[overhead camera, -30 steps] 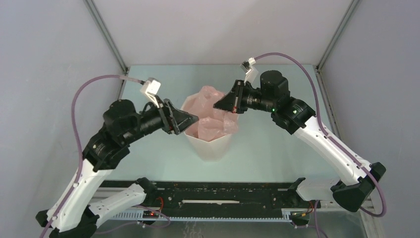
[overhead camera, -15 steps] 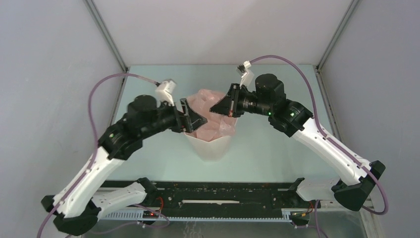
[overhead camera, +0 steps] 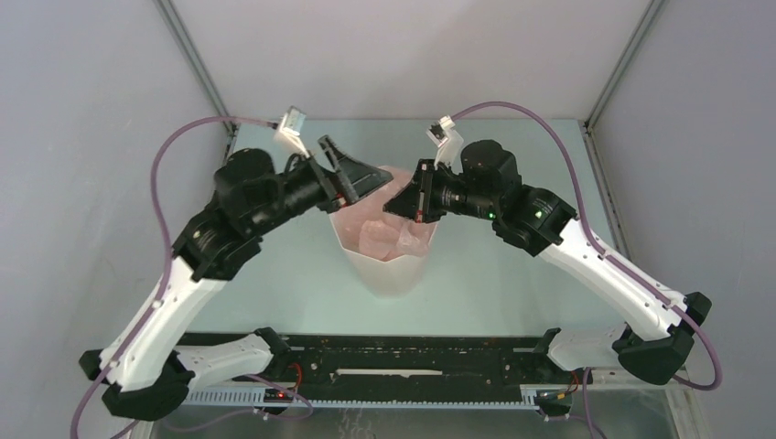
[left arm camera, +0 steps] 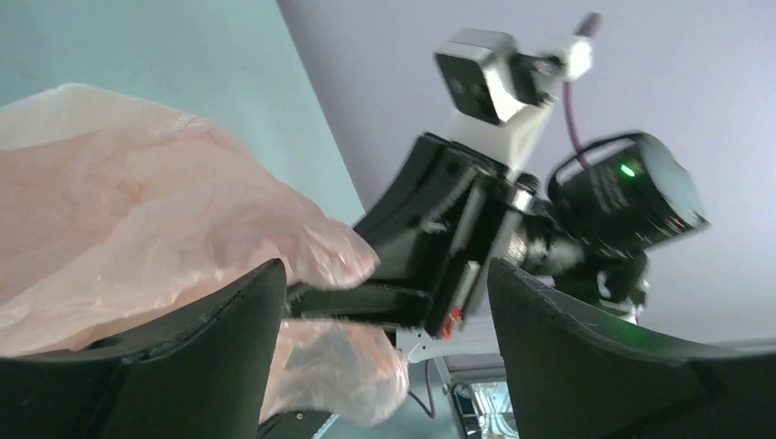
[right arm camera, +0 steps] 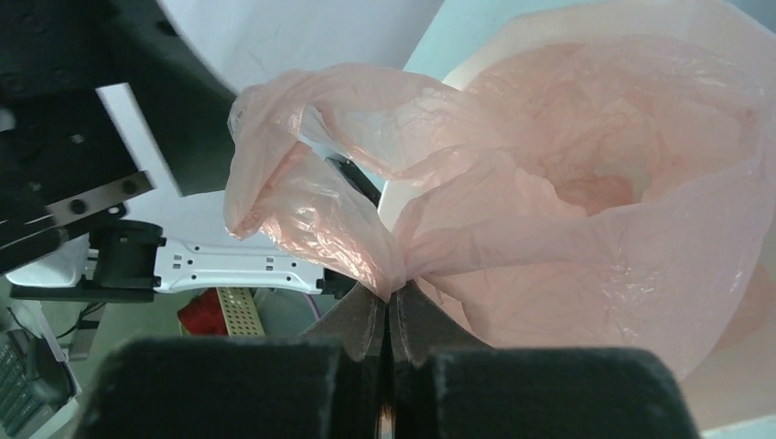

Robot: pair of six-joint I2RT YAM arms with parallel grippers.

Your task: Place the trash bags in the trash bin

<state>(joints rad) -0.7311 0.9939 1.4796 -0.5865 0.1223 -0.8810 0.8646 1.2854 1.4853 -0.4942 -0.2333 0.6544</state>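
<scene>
Your right gripper (right arm camera: 392, 306) is pinched tight on a gathered fold of the pink trash bag (right arm camera: 586, 183), which sits mostly inside the white trash bin (overhead camera: 389, 270) at frame centre. Your left gripper (overhead camera: 371, 178) gapes wide, empty. The film looks light, limp, slippery: grab bunched folds, not single layers.

Robotics lab test cell, plain grey wall panels (overhead camera: 412, 55) on three sides, metal corner posts (overhead camera: 197, 69), pale green table (overhead camera: 512, 283), black mounting rail (overhead camera: 412, 352) at near edge, purple cables (overhead camera: 517, 103).
</scene>
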